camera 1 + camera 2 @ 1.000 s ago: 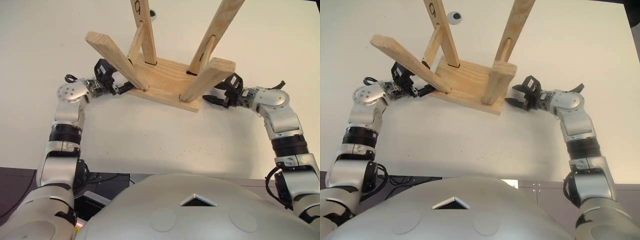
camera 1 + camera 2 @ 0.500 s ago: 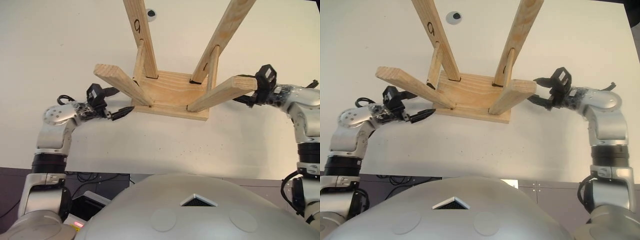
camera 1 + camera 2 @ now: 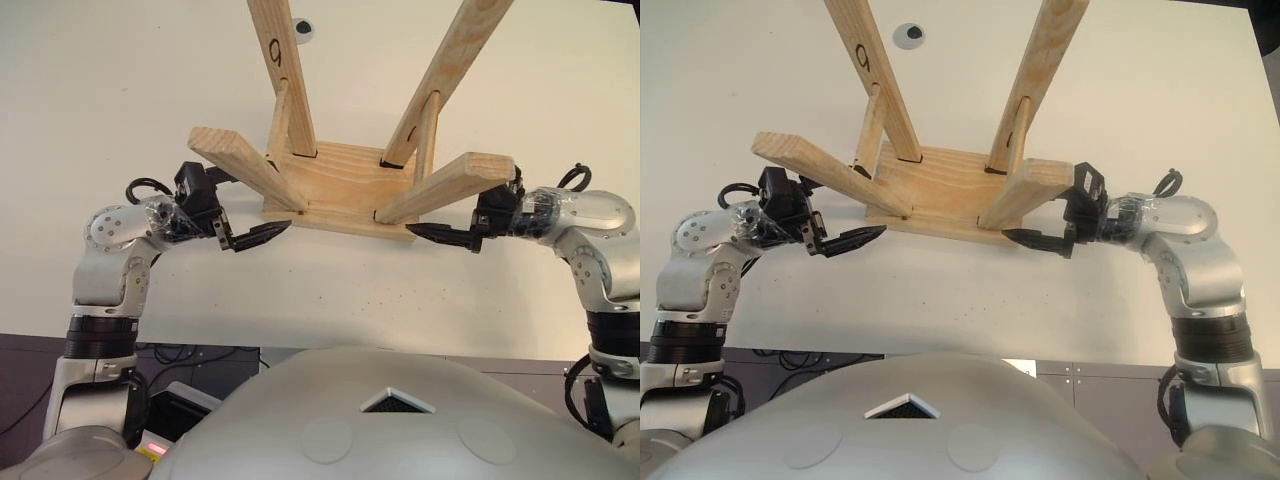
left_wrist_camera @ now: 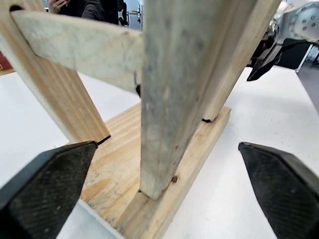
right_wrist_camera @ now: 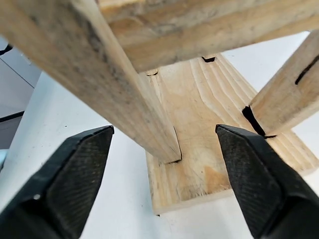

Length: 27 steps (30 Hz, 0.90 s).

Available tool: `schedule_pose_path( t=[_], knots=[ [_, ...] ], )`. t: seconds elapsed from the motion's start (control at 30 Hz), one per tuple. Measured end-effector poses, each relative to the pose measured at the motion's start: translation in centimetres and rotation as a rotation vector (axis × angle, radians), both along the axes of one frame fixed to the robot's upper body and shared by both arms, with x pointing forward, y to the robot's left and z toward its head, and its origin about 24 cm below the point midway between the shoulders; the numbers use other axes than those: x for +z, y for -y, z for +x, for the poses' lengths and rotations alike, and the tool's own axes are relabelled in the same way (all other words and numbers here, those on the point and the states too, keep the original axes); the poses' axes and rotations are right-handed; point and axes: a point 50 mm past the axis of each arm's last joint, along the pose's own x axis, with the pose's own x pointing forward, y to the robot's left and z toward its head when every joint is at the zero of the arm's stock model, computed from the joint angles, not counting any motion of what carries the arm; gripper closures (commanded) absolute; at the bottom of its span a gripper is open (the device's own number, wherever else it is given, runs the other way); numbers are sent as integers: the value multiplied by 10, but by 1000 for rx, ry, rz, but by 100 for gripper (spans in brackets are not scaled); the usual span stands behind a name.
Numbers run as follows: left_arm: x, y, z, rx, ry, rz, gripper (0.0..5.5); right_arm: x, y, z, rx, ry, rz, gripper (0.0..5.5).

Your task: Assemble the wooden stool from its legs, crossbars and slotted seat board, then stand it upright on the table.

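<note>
The wooden stool lies upside down on the white table, its slotted seat board flat and its legs up. Two near legs lean towards me, and two far legs rise out of the top of the eye views. Crossbars join near and far legs on each side. My left gripper is open just off the board's front left corner. My right gripper is open at the front right corner. In each wrist view a near leg stands between the spread fingers, untouched.
A small round dark-and-white disc lies on the table behind the stool. The table's front edge runs close below both arms. Bare tabletop lies to the left, right and front of the stool.
The stool turned from skewed to square with me. My left gripper moved in towards the board's front left corner. My right gripper swung out to the near right leg's tip, then in to the front right corner.
</note>
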Motion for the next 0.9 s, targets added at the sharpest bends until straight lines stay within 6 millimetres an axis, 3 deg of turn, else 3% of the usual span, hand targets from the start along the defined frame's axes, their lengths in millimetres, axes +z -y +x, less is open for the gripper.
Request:
schedule_pose_path(
  t=[0.33,0.57,0.7,0.9],
  knots=[
    [11,8,0,-49,-27,-69,250,-1,-1,-2,4,-18,25,415],
    [10,4,0,-38,-25,-47,344,-2,-2,-3,16,-20,26,418],
    [-4,1,-5,-41,-14,26,405,-2,-3,-3,35,-22,29,418],
    [-10,2,-11,-51,34,58,417,-3,-1,-2,45,-34,32,418]
  ],
)
